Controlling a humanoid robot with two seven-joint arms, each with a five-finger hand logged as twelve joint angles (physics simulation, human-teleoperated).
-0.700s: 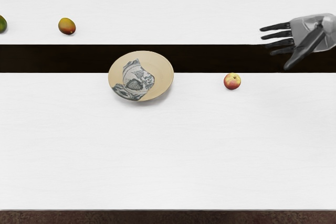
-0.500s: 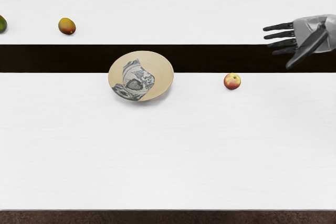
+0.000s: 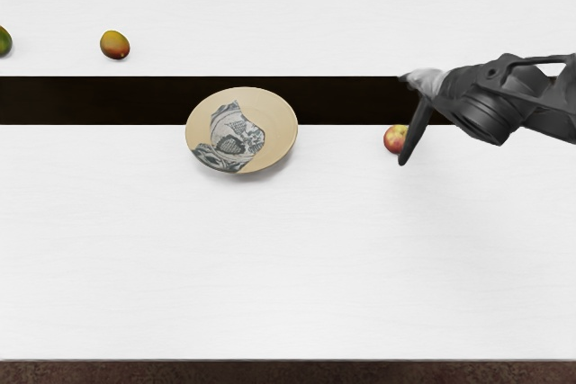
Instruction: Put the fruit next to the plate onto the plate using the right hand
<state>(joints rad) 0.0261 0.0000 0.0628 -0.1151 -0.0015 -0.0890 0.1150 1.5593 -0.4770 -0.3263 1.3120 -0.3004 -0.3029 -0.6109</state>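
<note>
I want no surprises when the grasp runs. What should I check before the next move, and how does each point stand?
1. Apple lies on the table, right of the plate: ok.
2. Right hand is at the apple: ok, it overlaps the apple's right edge.
3. Hand touches the apple: cannot tell from this one view.
4. Apple is lifted: not ok, it rests on the table.
5. Plate sits flat: ok.
6. Two other fruits are far from the plate: ok.

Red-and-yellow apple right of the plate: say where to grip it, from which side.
Take the round red-and-yellow apple across its widest middle, from above and its right, where the right hand is; a ball shape may slip if pinched off-centre.
</note>
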